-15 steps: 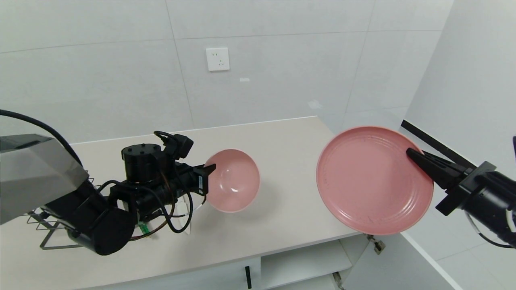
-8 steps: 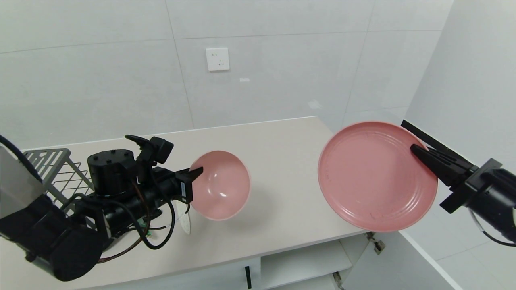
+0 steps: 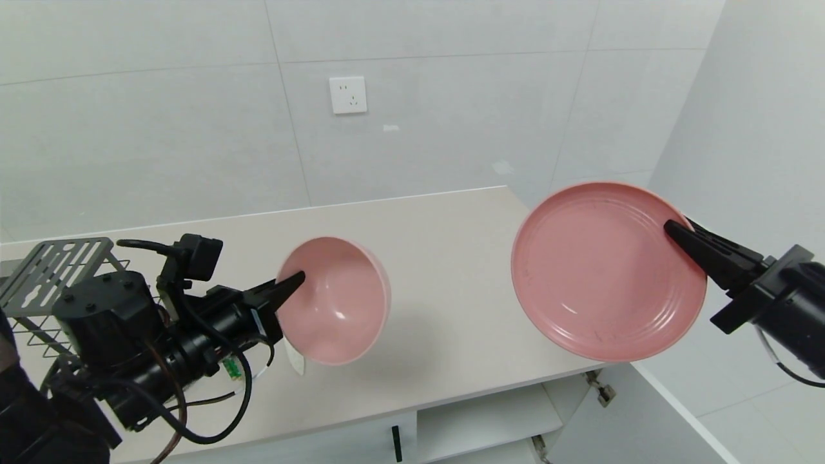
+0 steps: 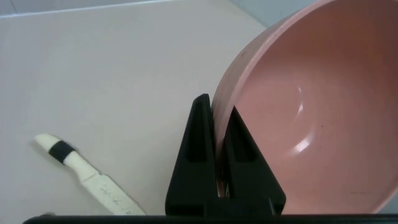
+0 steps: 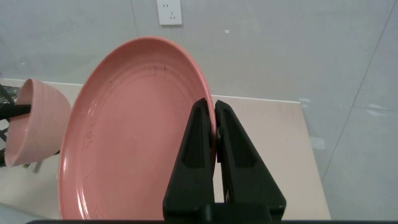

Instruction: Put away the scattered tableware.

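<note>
Beige countertop (image 3: 451, 258) under pink bowl (image 3: 335, 303), tiled wall (image 3: 161, 129) behind

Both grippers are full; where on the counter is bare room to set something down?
Bare countertop runs between the bowl and the plate, back to the wall. The left is crowded: wire rack, and a white utensil below the held bowl.

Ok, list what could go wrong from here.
The left gripper pinches the tilted pink bowl only by its rim; it could pivot or slip onto the beige counter. The right gripper holds the round pink ridged plate by its edge, apparently past the counter's corner; a slip might mean a longer fall.
</note>
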Tool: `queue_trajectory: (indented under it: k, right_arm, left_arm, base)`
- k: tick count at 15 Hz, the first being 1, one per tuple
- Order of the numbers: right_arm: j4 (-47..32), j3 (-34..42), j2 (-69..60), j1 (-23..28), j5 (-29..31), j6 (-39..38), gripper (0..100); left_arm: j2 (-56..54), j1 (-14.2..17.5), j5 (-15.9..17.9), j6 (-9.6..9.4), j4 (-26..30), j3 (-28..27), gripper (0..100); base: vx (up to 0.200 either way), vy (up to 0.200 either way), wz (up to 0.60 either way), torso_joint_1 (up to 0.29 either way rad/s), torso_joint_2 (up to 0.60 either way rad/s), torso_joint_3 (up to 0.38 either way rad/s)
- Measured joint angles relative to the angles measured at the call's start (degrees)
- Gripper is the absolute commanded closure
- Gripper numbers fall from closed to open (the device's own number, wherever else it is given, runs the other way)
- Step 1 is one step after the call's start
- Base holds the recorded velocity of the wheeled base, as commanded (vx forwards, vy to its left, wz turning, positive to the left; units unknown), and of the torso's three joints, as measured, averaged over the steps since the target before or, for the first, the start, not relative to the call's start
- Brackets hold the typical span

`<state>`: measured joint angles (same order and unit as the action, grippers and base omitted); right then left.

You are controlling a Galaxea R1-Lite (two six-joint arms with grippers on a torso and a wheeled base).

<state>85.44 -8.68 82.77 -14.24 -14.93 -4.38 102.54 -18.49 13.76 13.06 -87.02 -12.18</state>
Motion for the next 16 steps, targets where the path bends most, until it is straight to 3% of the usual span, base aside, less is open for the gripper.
queue_trajectory:
  k: [2,6,7,10,11,13,15,16]
  right_arm:
    - [0.0,-0.1,-0.2,0.1,0.0,0.0,100]
    - [0.0,-0.1,-0.4,0.1,0.0,0.0,100]
    - [-0.1,-0.2,-0.4,0.1,0.1,-0.4,100]
    - [0.0,-2.2,-0.4,0.5,0.4,-0.9,100]
    - [0.0,-2.6,-0.4,0.8,0.4,-1.0,100]
    - [0.7,-3.3,-0.5,0.8,0.4,-1.8,100]
    - [0.9,-2.0,-1.1,0.7,0.3,-1.8,100]
    - [0.7,-0.5,-1.4,0.7,0.4,-1.8,100]
  left_arm:
    - [0.0,-1.0,-0.2,0.33,-2.8,3.4,100]
    - [0.0,-1.0,-1.0,0.33,-3.0,5.0,100]
    - [0.4,-1.0,-3.6,-0.44,-2.9,5.1,100]
    - [1.0,-2.8,-19.0,-1.56,-2.9,4.7,100]
    - [0.9,-3.8,-21.8,-1.57,-2.9,4.1,100]
    - [0.0,-5.4,-22.7,-1.49,-2.9,3.1,100]
    - [-2.0,-7.3,-20.0,-2.08,-3.0,1.8,100]
    - [-2.9,-7.5,-19.7,-4.06,-3.0,1.6,100]
  base:
    - [0.0,0.0,0.0,0.0,0.0,0.0]
    - [0.0,0.0,0.0,0.0,0.0,0.0]
    - [0.0,0.0,0.0,0.0,0.0,0.0]
    - [0.0,0.0,0.0,0.0,0.0,0.0]
    - [0.0,0.0,0.0,0.0,0.0,0.0]
    - [0.0,0.0,0.0,0.0,0.0,0.0]
    - [0.0,0.0,0.0,0.0,0.0,0.0]
    - [0.0,0.0,0.0,0.0,0.0,0.0]
